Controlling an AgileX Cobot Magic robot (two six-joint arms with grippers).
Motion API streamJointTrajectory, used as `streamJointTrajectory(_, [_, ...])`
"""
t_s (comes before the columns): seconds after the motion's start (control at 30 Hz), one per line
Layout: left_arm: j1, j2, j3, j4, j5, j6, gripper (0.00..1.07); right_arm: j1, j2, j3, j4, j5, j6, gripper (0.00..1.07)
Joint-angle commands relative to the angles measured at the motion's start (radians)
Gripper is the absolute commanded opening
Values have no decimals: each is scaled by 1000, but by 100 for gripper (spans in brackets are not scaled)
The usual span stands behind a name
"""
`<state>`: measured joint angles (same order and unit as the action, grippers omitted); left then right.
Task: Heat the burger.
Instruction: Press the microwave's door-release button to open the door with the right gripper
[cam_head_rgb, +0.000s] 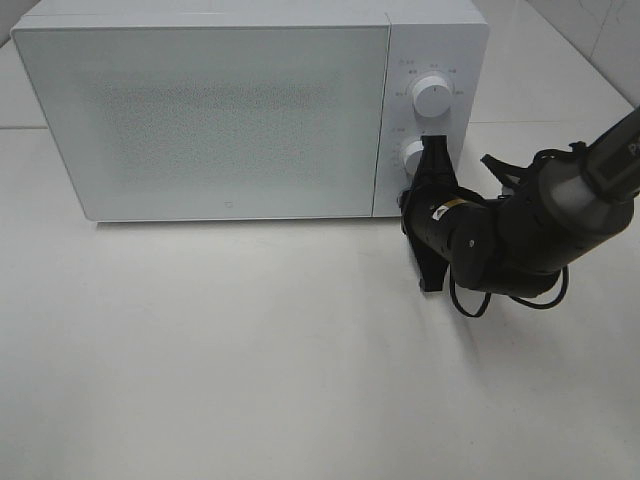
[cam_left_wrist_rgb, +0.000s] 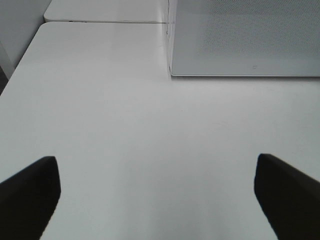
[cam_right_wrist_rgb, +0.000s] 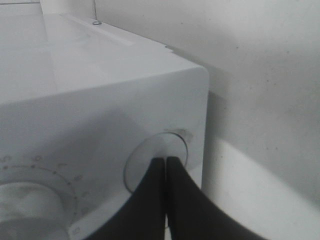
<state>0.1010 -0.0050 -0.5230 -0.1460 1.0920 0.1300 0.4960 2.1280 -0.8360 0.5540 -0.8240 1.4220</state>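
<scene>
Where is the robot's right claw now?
The right gripper is on the high view's right side, shut, with its tips at the lower knob of the microwave.

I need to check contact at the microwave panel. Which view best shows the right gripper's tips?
The right wrist view: the right gripper is shut, with its tips at the lower knob, seen close up. The exterior high view shows it edge-on beside that knob, so the tips are unclear. The left wrist view does not show it.
</scene>
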Motion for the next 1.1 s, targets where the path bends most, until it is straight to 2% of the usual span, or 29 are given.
streamJointTrajectory(0.03, [0,-17,1,-3,-14,0,98,-6,5,-15,11,-23,0,0])
streamJointTrajectory(0.53, [0,-17,1,-3,-14,0,98,-6,6,-36,31,-165,-6,0])
streamJointTrajectory(1.1, [0,-17,1,-3,-14,0,98,-4,9,-136,104,-264,-22,0])
